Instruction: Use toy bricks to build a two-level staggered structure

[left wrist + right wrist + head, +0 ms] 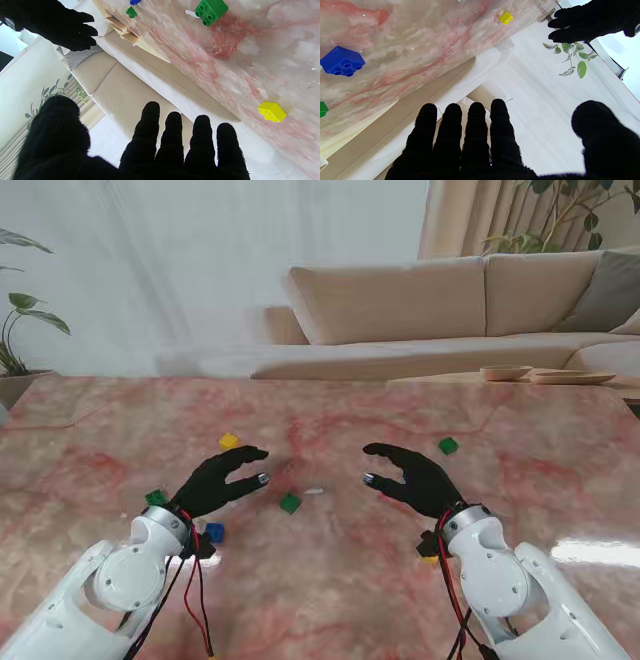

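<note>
A: Toy bricks lie scattered on the worktop [330, 580]: green brick [290, 503] between the hands, yellow brick [229, 441] farther off.
B: Left hand [222, 480] and right hand [415, 477] hover, fingers spread, holding nothing.

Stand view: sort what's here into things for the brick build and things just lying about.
For the build:
yellow brick
middle green brick
right green brick
left green brick
blue brick
left hand, open
right hand, open

Lying about:
white scrap
sofa
bowls
plant
</note>
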Action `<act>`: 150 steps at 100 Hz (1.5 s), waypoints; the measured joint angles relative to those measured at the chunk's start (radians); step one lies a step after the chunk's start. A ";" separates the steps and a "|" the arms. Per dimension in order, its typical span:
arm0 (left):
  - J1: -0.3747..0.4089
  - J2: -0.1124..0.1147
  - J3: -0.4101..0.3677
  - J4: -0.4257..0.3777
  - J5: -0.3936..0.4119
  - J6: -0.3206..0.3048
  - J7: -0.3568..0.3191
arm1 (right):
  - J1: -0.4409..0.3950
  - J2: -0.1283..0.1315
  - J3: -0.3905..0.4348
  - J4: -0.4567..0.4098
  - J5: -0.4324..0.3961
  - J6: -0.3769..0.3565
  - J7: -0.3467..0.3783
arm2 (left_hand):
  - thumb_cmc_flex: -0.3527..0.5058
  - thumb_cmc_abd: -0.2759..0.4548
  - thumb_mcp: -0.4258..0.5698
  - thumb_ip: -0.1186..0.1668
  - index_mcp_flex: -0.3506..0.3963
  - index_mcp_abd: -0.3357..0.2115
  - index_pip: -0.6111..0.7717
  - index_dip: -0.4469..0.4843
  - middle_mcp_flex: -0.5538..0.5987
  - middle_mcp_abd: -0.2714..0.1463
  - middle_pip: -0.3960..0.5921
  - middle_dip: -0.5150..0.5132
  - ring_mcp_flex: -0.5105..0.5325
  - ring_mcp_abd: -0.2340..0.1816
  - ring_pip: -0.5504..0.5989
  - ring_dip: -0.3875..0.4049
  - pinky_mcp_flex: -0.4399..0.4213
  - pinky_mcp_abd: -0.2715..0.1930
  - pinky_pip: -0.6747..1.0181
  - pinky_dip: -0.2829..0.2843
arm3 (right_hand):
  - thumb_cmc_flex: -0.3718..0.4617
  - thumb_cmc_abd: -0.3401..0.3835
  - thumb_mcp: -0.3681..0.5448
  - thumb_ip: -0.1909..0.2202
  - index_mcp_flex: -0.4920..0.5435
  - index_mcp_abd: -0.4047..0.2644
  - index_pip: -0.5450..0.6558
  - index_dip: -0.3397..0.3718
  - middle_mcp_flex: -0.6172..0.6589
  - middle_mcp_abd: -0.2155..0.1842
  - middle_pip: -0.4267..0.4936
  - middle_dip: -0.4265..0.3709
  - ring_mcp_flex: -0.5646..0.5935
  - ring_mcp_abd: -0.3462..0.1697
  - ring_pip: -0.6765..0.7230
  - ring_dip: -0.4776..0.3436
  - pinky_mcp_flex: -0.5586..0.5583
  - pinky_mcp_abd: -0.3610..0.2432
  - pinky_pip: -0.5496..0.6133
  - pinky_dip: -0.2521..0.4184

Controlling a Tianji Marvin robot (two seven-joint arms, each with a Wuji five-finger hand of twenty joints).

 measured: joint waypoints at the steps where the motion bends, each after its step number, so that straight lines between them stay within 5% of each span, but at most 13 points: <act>1: 0.000 0.000 0.000 0.000 0.000 0.000 0.000 | 0.000 0.000 0.000 0.000 -0.001 0.000 0.000 | 0.000 0.000 0.000 0.000 0.000 0.000 0.000 0.000 0.000 0.000 0.000 0.000 0.000 0.000 0.000 0.000 0.000 0.000 0.000 0.000 | 0.000 0.000 0.000 0.000 0.000 0.000 0.000 0.000 0.000 0.000 0.000 0.000 0.000 0.000 0.000 0.000 0.000 0.000 0.000 0.000; 78: -0.004 0.000 0.005 0.012 -0.007 -0.023 0.000 | -0.067 0.005 0.067 -0.052 -0.076 0.014 0.016 | 0.000 0.000 0.000 0.000 0.000 0.000 0.000 0.000 0.000 0.000 0.000 0.000 0.000 0.000 0.000 0.000 0.000 -0.001 0.000 0.000 | 0.002 0.000 0.000 0.000 0.000 -0.001 0.002 0.000 0.003 0.000 0.000 0.000 0.010 0.000 0.009 0.000 0.013 0.009 0.024 0.000; 97: 0.002 0.000 -0.002 0.015 -0.004 -0.032 0.004 | -0.125 0.009 0.118 -0.092 -0.190 0.017 0.040 | 0.000 0.000 0.000 0.000 0.000 0.000 0.000 0.000 0.000 0.000 0.000 0.000 0.000 0.000 0.000 0.000 0.000 -0.001 0.000 0.000 | 0.004 -0.048 -0.001 0.000 0.001 -0.001 0.013 0.000 0.015 0.000 0.009 0.000 0.012 0.000 0.011 0.000 0.015 0.011 0.024 0.001; 120: 0.006 -0.001 -0.014 0.023 -0.007 -0.045 0.016 | -0.225 0.031 0.183 -0.158 -0.393 0.043 0.105 | 0.000 0.000 0.000 0.000 0.000 0.000 0.000 0.000 0.000 0.000 0.000 0.000 0.000 0.000 0.000 0.000 0.000 -0.001 0.000 0.000 | 0.079 -0.204 0.000 0.004 0.025 -0.001 0.051 0.004 0.065 0.000 0.084 0.090 0.146 0.003 0.122 0.118 0.060 0.062 0.169 0.156; 150: -0.008 -0.003 -0.010 0.045 -0.022 -0.051 0.018 | -0.296 0.041 0.191 -0.161 -0.562 0.139 0.082 | 0.000 0.000 0.000 0.000 0.000 0.000 0.000 0.000 0.000 0.000 0.000 0.000 0.000 0.000 0.000 0.000 0.000 -0.001 0.000 0.000 | 0.129 -0.339 0.032 0.004 0.015 0.035 0.060 0.026 0.035 0.000 0.194 0.241 0.165 0.000 0.286 0.269 0.068 0.063 0.243 0.354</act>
